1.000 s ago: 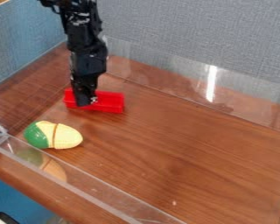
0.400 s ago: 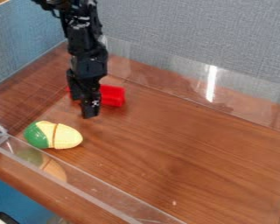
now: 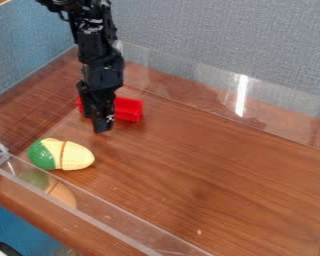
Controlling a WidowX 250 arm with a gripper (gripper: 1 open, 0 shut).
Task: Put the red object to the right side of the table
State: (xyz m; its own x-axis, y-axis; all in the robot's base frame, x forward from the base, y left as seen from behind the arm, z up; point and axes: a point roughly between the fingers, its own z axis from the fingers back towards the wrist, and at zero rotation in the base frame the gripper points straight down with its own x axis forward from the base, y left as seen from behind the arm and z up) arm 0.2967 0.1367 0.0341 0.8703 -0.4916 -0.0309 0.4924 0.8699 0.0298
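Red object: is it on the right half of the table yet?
No, the red object sits at the table's left rear, behind the gripper.

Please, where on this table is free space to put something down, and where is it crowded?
The right half of the table is bare, from the back acrylic wall to the front wall. The left side is crowded: the gripper stands at the red block near the back left, and the green-and-yellow egg toy lies near the front left corner.
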